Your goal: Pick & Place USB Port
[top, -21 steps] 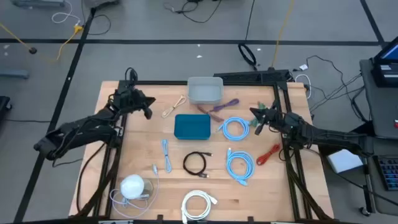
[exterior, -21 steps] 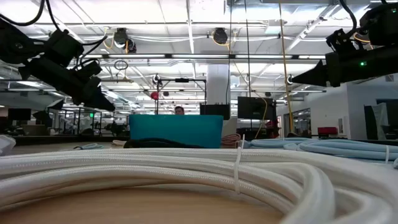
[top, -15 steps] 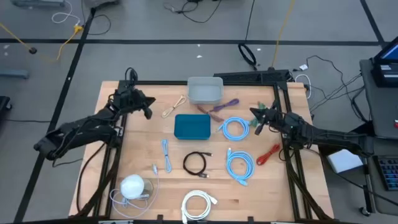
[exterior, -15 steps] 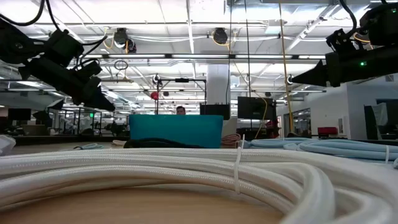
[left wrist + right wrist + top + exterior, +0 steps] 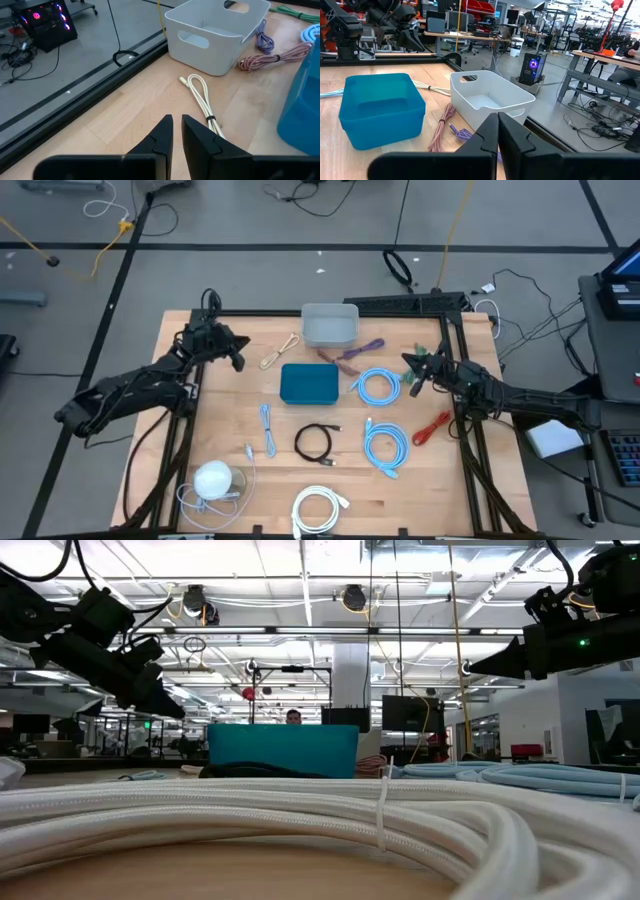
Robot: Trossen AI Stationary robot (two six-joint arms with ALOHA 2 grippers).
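My left gripper [image 5: 237, 361] hovers over the table's far left, shut with only a slit between its fingers [image 5: 176, 120], holding nothing. A looped cream cable [image 5: 200, 95] lies on the wood just beyond it. My right gripper [image 5: 411, 383] hovers at the right, shut [image 5: 497, 117] and holding nothing, pointed toward the white bin [image 5: 487, 95] and the teal bin [image 5: 380, 107]. Both bins stand on their bases at the table's middle and far side. A white round device [image 5: 213, 478] with a thin cord rests near the front left. I cannot tell a USB port apart from the cables.
Coiled cables lie about: two blue [image 5: 378, 385] [image 5: 385, 448], black [image 5: 314, 442], red [image 5: 432, 427], thick white [image 5: 320, 508] at the front edge, filling the low view. Pink [image 5: 442, 130] and purple [image 5: 462, 134] ones lie between the bins. Bare wood around the left gripper.
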